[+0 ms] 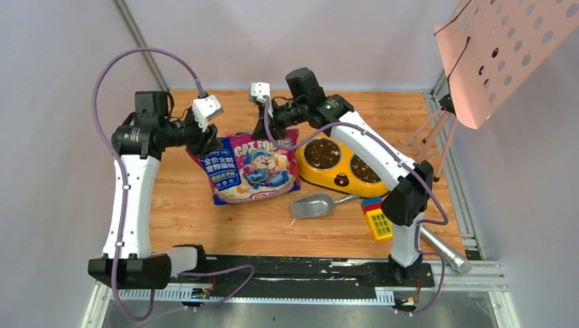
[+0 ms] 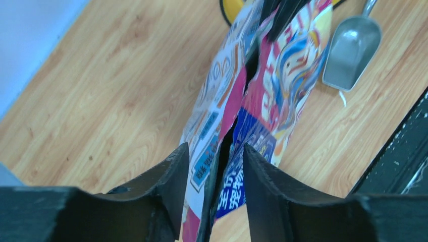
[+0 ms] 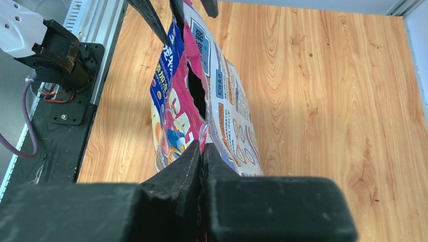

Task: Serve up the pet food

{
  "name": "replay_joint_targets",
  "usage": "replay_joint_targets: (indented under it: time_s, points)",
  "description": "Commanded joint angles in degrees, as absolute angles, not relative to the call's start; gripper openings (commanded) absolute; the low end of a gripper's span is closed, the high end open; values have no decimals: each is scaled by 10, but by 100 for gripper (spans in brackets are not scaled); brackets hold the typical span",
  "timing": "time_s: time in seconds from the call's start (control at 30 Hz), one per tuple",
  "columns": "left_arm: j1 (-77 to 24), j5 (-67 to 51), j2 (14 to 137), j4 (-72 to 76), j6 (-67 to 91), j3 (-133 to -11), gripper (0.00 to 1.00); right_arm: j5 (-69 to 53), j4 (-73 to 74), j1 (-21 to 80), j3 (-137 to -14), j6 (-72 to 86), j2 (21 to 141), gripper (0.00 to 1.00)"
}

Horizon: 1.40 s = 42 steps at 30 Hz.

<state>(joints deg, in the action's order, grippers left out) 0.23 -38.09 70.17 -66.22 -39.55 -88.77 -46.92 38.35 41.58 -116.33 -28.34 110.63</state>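
Observation:
The blue-and-magenta "CAT FOOD" bag is held up on the wooden table, its top mouth slightly parted. My right gripper is shut on the bag's top right corner. My left gripper straddles the top left corner, its fingers apart on either side of the bag's edge. Dark brown kibble lies in both bowls of the yellow feeder to the right of the bag. No pellets show inside the bag's dark mouth.
A grey metal scoop lies in front of the bag and also shows in the left wrist view. Toy blocks and a silver cylinder lie at the front right. A pink perforated panel hangs at the top right.

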Motion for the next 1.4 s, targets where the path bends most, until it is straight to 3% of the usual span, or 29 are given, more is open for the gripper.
replay_joint_targets:
  time_s: [0.0, 0.37, 0.5, 0.63, 0.7, 0.87, 0.93, 1.07, 1.1, 1.2, 1.3, 1.37]
  points:
    - [-9, -477, 695, -592, -391, -884, 52, -470, 346, 422, -1169, -287, 1087, 1]
    - [-45, -510, 760, -644, -453, -907, 50, -476, 329, 422, -1155, -292, 1072, 0]
    - [-50, -498, 761, -658, -485, -903, 37, -483, 329, 422, -1137, -310, 1064, 1]
    - [-54, -492, 763, -665, -505, -900, 16, -505, 329, 423, -1103, -351, 1047, 26]
    - [-54, -491, 764, -662, -509, -897, 10, -505, 329, 427, -1087, -373, 1040, 33]
    - [-57, -494, 759, -647, -507, -888, 0, -488, 318, 439, -1065, -401, 1031, 35]
    - [-58, -495, 759, -647, -506, -890, 0, -476, 309, 442, -1062, -401, 1029, 30]
    - [-59, -495, 758, -644, -506, -889, 0, -450, 297, 446, -1061, -401, 1030, 0]
    - [-60, -496, 757, -639, -501, -886, 2, -445, 294, 446, -1061, -398, 1031, 0]
    - [-70, -499, 749, -610, -485, -873, 30, -449, 292, 446, -1059, -397, 1029, 0]
    - [-85, -494, 744, -594, -476, -860, 33, -448, 288, 445, -1060, -381, 1029, 0]
    - [-93, -491, 750, -594, -476, -859, 28, -447, 287, 445, -1061, -374, 1029, 0]
